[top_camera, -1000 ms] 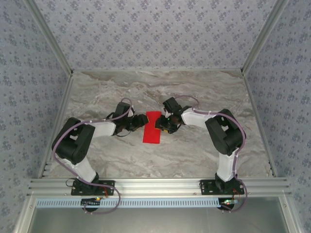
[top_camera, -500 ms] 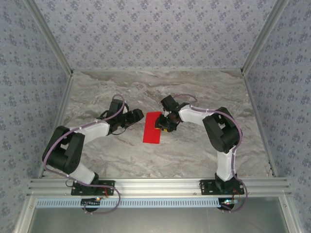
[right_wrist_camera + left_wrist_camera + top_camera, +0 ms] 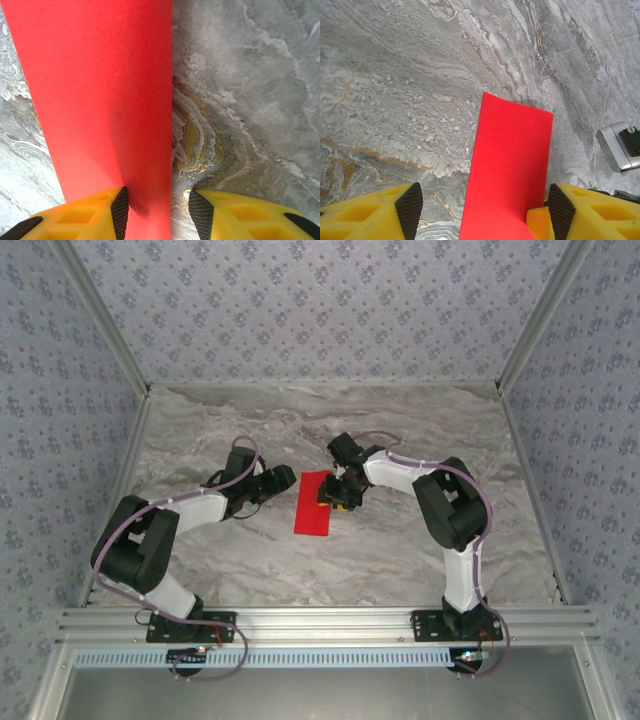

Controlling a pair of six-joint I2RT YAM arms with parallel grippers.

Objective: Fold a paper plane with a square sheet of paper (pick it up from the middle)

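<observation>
One pinned edge is what this fold seems to call for: the square sheet of paper [image 3: 313,503], a narrow red strip flat on the counter [image 3: 400,560], is best held down while the crease is pressed. Left fingers [image 3: 410,207] are spread at its left side, right fingers [image 3: 120,210] parted astride its right edge. Counted: one sheet, two arms [image 3: 200,505].
</observation>
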